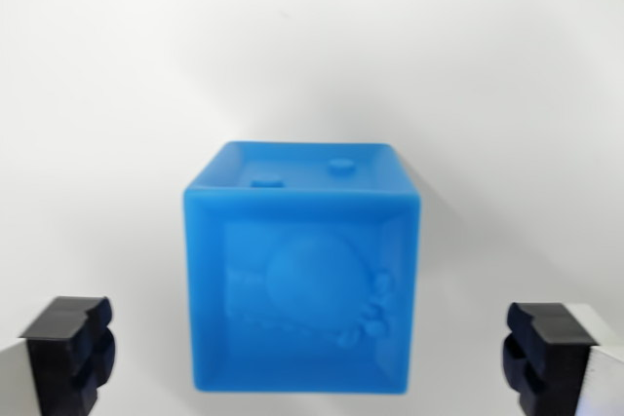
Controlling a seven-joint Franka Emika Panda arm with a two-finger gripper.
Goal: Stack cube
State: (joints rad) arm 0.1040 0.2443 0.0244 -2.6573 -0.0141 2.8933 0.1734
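A plain white table [127, 75] carries everything; one blue cube [302, 280] sits on it.

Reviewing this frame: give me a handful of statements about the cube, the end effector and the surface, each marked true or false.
1. The blue cube sits between the two fingertips of the end effector. True.
2. The end effector is shut on the cube. False: it is open, with a clear gap between each fingertip and the cube.
3. The cube's facing side carries a raised relief with a rounded shape. True.
4. A second cube is stacked on the blue one. False: only one cube shows in the wrist view, with nothing on top.
5. The cube rests on a dark surface. False: the white surface is plain and bright.
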